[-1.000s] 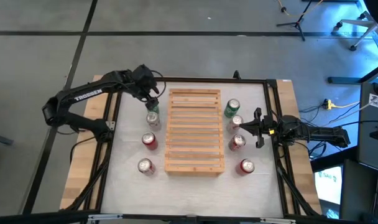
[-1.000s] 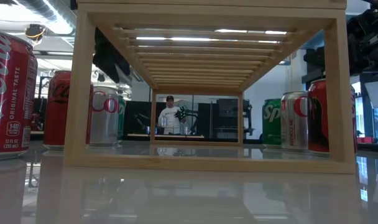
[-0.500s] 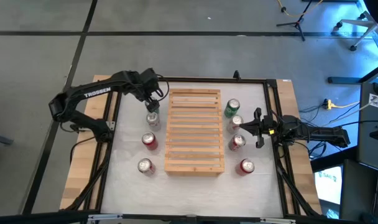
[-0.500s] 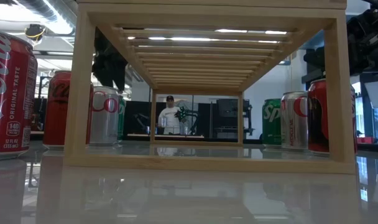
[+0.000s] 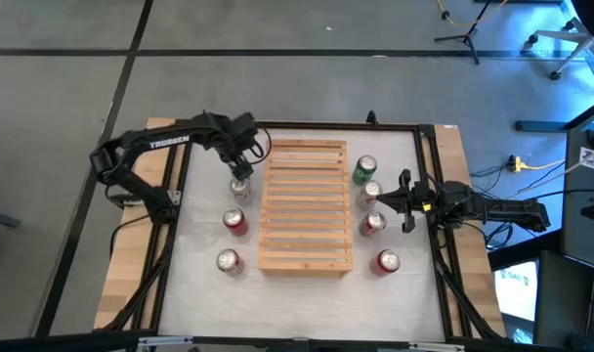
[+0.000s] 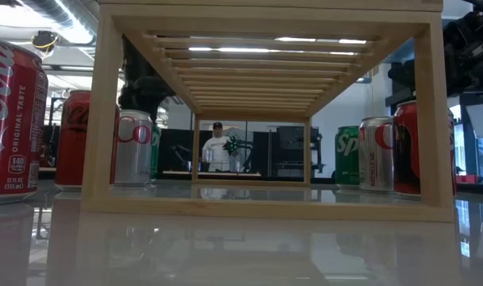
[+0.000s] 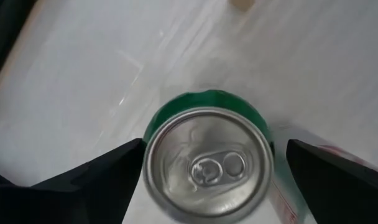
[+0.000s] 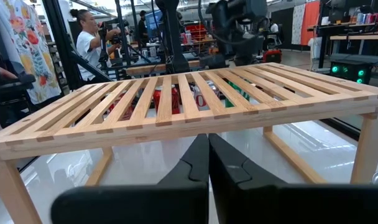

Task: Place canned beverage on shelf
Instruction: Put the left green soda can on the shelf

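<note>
In the high view the pale slatted wooden shelf (image 5: 306,206) stands at the middle of the white tabletop (image 5: 297,293), with nothing lying on its slats. The left gripper (image 5: 241,168) sits at the upper left of the frame, just beside the shelf's upper left corner, over a green can with a silver top (image 7: 207,162). In the left wrist view its dark fingers (image 7: 102,177) stand spread wide on either side of that can, apart from its wall, the can upright on the table. Below it on the left of the high view stand a red can (image 5: 235,221) and a second red can (image 5: 228,261). Right of the shelf are a green soda can (image 5: 364,169), a silver can (image 5: 371,191) and two more red cans. The right gripper (image 5: 405,202) rests at the right, its fingers pressed together and empty, pointing toward the shelf.
</note>
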Robot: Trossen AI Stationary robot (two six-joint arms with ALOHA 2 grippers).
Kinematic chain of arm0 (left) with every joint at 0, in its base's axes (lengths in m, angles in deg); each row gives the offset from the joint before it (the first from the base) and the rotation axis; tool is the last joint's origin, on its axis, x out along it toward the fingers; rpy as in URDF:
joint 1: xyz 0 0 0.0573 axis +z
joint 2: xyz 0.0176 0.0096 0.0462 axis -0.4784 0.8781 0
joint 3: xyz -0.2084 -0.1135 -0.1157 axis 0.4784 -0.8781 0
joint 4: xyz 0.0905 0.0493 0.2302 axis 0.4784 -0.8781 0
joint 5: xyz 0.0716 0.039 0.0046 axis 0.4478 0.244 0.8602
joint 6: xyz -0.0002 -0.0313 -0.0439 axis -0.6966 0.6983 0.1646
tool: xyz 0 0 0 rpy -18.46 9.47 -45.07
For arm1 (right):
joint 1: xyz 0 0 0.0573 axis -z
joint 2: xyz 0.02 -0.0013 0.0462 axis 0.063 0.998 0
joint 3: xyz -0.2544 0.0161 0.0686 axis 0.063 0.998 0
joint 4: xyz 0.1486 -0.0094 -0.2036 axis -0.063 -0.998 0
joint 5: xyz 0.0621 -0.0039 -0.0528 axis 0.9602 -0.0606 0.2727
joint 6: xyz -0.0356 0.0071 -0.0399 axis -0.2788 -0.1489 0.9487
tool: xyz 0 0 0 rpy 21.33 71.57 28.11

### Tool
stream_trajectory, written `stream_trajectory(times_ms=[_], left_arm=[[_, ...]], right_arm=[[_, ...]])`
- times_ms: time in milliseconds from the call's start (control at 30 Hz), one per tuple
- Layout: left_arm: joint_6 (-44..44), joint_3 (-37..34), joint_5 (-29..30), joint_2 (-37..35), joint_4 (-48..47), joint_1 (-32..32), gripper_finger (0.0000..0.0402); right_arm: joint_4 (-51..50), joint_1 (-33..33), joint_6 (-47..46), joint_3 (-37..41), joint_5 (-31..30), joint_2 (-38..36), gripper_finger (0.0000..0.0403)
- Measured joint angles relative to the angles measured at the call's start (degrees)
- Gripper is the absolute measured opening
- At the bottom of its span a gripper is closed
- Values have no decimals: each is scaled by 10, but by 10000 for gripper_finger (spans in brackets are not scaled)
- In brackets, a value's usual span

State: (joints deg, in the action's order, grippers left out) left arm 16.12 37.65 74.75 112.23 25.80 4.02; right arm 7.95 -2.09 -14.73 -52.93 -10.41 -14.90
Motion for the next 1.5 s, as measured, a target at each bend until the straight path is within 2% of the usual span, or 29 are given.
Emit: stream_trajectory(times_ms=[333,733,1067,1233,1500], left_arm=[[-12,0,29,12,0,0,375],[-12,0,29,11,0,0,285],[-14,2,28,1,-20,0,286],[-18,55,32,-4,-76,0,286],[-29,191,34,-5,-165,0,286]], right_arm=[[0,0,0,0,0,0,0],[0,0,0,0,0,0,0],[0,0,0,0,0,0,0],[0,0,0,0,0,0,0],[0,0,0,0,0,0,0]])
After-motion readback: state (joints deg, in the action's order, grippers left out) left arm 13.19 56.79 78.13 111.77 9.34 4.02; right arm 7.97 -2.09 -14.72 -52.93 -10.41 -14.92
